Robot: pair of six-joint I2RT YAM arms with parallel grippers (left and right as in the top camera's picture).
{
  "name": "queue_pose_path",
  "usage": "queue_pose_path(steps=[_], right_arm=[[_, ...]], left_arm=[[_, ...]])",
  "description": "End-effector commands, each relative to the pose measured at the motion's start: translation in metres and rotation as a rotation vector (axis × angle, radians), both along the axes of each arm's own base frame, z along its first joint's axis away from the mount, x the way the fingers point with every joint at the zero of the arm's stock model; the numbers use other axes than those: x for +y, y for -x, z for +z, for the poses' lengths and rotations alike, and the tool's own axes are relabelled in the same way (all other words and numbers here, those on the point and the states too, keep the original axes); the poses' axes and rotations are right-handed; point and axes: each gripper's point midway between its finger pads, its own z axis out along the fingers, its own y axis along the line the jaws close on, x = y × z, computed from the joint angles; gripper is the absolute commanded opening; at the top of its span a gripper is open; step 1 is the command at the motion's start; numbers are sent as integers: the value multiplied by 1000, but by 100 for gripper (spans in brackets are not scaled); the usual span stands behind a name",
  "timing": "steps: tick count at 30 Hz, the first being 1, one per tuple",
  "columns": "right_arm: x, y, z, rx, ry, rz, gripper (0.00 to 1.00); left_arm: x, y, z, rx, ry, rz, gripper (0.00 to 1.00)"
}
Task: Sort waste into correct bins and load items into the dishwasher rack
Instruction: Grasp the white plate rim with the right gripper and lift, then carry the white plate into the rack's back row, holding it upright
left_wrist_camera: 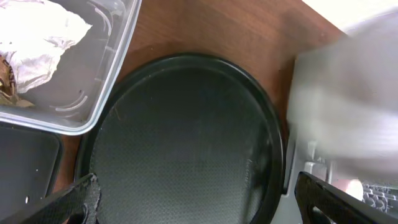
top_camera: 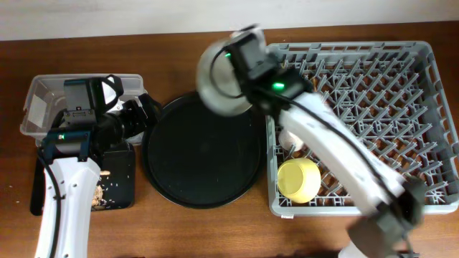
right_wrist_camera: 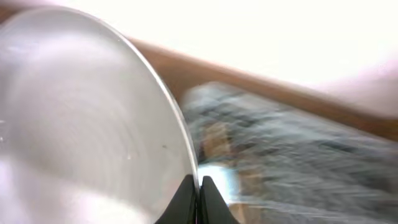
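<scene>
- The right claw [right_wrist_camera: 199, 190] pinched the plate [right_wrist_camera: 81, 124] by its thin rim only; a slip or swing appeared possible.
- The left claw [left_wrist_camera: 199, 205] stood spread, holding nothing.
- The plate risked striking the rack [top_camera: 373, 46] wall.

No legible text, the white label [top_camera: 32, 107] on the clear tub [top_camera: 50, 89] too blurred

The table [top_camera: 179, 229] is smooth brown wood. The plate [right_wrist_camera: 81, 124] is pale and glossy; the round tray [left_wrist_camera: 186, 149] looks matt black, the tub [left_wrist_camera: 112, 68] clear plastic.
</scene>
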Motion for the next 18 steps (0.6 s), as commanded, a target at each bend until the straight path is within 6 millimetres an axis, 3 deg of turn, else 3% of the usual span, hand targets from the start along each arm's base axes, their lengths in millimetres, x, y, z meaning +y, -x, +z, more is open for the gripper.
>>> queue_pose_path(steps=[1,3,5,10,14,18], right_arm=[[-100,24,67,-154,401,-376,4],[-136,34,75,-137,521,-498,4],[-156,34,68,-90,561,-535,4],[-199,27,27,53,592,-582,4],[-213,17,-8,150,545,-558,4],[-220,12,-22,183,546,-566,4]], left_arm=[[1,-1,2,-11,-11,-6,99],[1,-1,2,-11,-11,-6,99],[1,-1,2,-11,-11,-5,99],[1,-1,2,-11,-11,-6,99],[1,-1,2,-11,-11,-6,99],[1,-1,2,-11,-11,-6,99]])
